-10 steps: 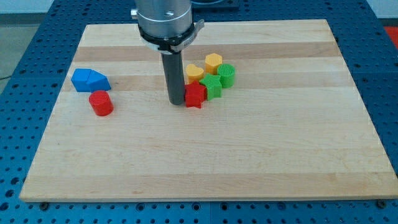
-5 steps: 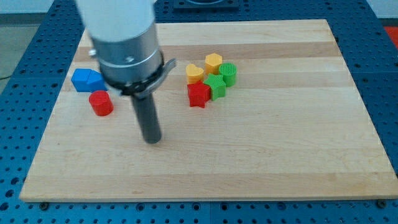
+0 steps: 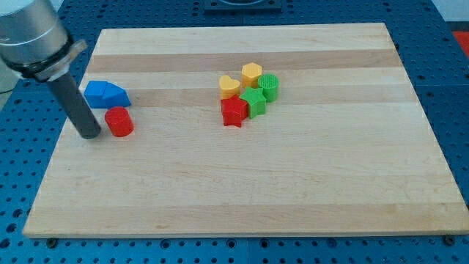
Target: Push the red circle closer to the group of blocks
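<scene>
The red circle [image 3: 119, 122] stands at the view's left of the wooden board [image 3: 293, 183], just below a blue block [image 3: 105, 94]. My tip [image 3: 90, 135] is on the board just left of the red circle, with a narrow gap between them. The group of blocks sits right of centre: a red star [image 3: 234, 112], a green star [image 3: 254, 101], a green circle [image 3: 268, 87], a yellow heart [image 3: 229, 86] and a yellow hexagon [image 3: 251, 73], all close together.
The board's left edge [image 3: 55, 158] runs close to my tip. A blue perforated table [image 3: 22, 147] surrounds the board.
My tip has swept from beside the red star, down and left across the board, to the left side of the red circle. Only the red star, green star and green circle have moved, slightly to the right.
</scene>
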